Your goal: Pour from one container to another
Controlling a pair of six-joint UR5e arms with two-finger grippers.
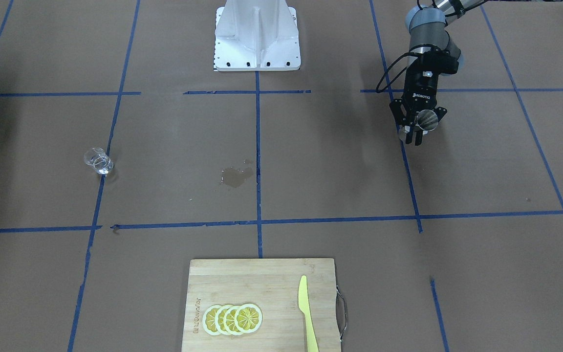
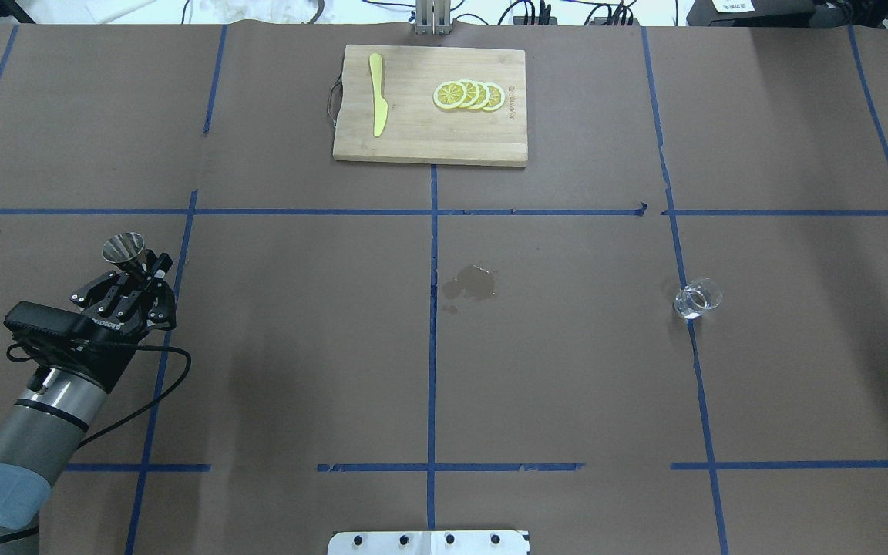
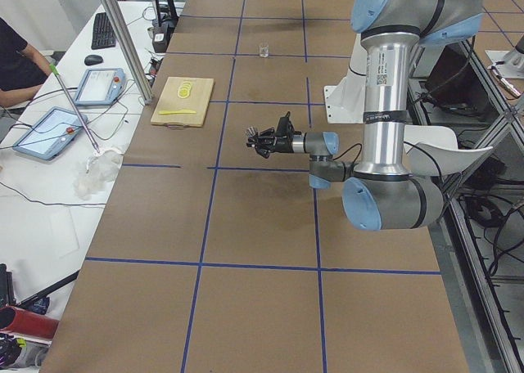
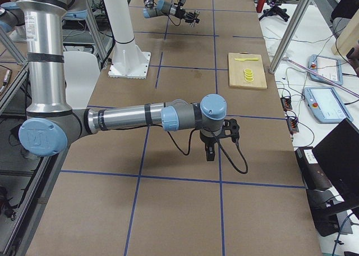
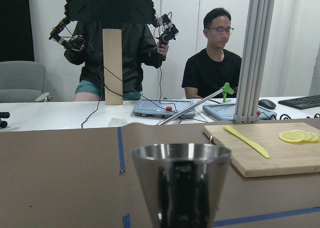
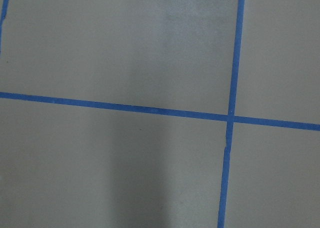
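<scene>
1. The bench (image 2: 297, 370) is brown paper with a grid of blue tape. At its far edge, mid-width, a cutting board (image 2: 428, 146) carries a yellow knife (image 2: 377, 104) and lemon slices (image 2: 469, 95). A wet stain (image 2: 471, 284) sits near the centre, in the wide stretch between my two task pieces.
2. My left claw (image 2: 142, 271) is clenched on the steel jigger (image 2: 124, 248), held upright above the bench on the left side. The glass cup (image 2: 697, 299) stands on the bench well apart, on the right side, touching a tape line.
3. The left arm reaches forward, wrist about level, fingers pointing away from the base. The right arm stretches out low, right claw (image 4: 210, 154) pointing down at the bench. I cannot tell whether that claw is released or clenched.
</scene>
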